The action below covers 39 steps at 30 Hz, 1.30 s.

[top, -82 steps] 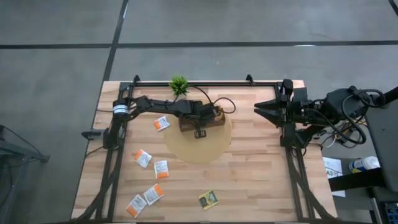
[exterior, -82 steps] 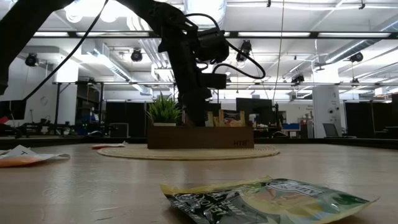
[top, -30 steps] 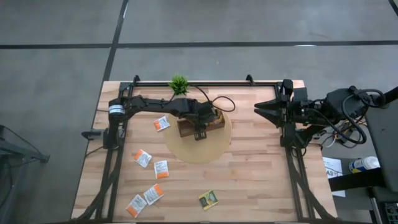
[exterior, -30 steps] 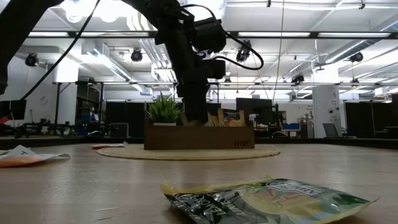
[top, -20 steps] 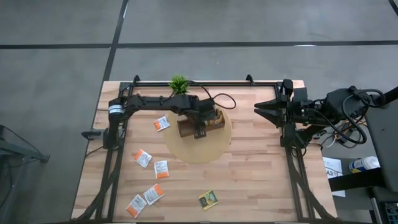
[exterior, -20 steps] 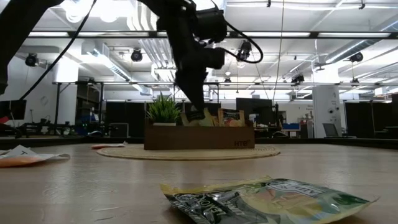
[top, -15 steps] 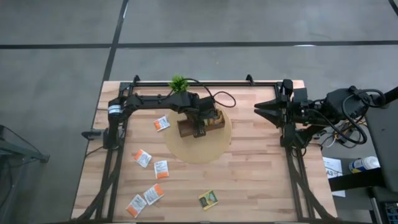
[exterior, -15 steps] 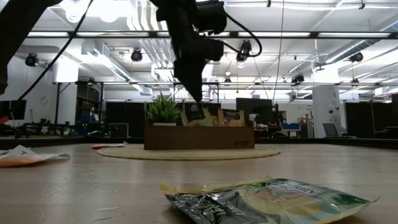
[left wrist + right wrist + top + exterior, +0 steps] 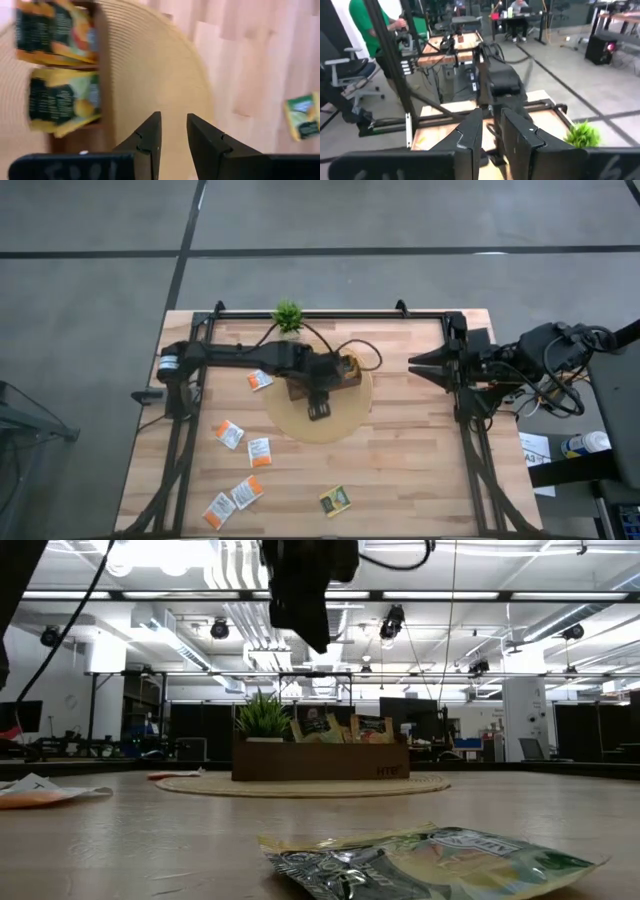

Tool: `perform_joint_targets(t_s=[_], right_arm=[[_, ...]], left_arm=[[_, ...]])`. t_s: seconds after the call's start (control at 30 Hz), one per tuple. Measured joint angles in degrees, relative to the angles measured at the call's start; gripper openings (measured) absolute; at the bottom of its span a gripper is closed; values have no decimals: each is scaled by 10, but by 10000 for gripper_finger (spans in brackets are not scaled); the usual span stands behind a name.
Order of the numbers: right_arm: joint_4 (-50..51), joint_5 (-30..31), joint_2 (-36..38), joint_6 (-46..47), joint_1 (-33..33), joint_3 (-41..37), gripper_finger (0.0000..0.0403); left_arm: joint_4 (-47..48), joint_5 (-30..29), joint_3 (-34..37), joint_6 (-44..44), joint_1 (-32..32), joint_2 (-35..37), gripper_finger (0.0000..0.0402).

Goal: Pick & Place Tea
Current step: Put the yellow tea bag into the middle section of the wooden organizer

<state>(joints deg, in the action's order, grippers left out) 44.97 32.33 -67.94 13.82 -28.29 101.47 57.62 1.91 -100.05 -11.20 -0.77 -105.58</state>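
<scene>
1. Tea (image 9: 259,451): loose sachets lie on the table's (image 9: 420,480) near-left part; others stand in the tray (image 9: 345,375) on the round mat (image 9: 340,420).
2. Left gripper (image 9: 318,410) hangs above the mat just near of the tray, fingers (image 9: 147,140) slightly apart, holding nothing.
3. Right gripper (image 9: 415,364) waits at the right edge, fingers narrowly apart, empty.
4. Plant (image 9: 288,315) at the far edge; the table's near right lies open.

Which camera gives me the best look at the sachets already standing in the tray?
The left wrist view: two dark green-and-yellow sachets fill its corner, standing in the brown tray. The low view shows only their tops above the tray's front wall. In the high view the left arm hides most of them. The right wrist view doesn't show them.
</scene>
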Motion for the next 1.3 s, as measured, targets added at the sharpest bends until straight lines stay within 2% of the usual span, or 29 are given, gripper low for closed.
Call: perform_joint_targets(t_s=[0.53, 0.77, 1.1, 1.3], right_arm=[[112, -13, 0, 67, -45, 0, 68], [138, -13, 0, 92, -76, 0, 68], [172, -13, 0, 93, -138, 0, 68], [197, -13, 0, 125, -166, -7, 68]], left_arm=[[-7, -24, 1, -177, 169, 16, 87], [-71, -62, 1, -249, 240, 16, 87], [-166, -85, 1, -358, 295, 16, 87], [-172, -114, 1, -403, 311, 16, 87]])
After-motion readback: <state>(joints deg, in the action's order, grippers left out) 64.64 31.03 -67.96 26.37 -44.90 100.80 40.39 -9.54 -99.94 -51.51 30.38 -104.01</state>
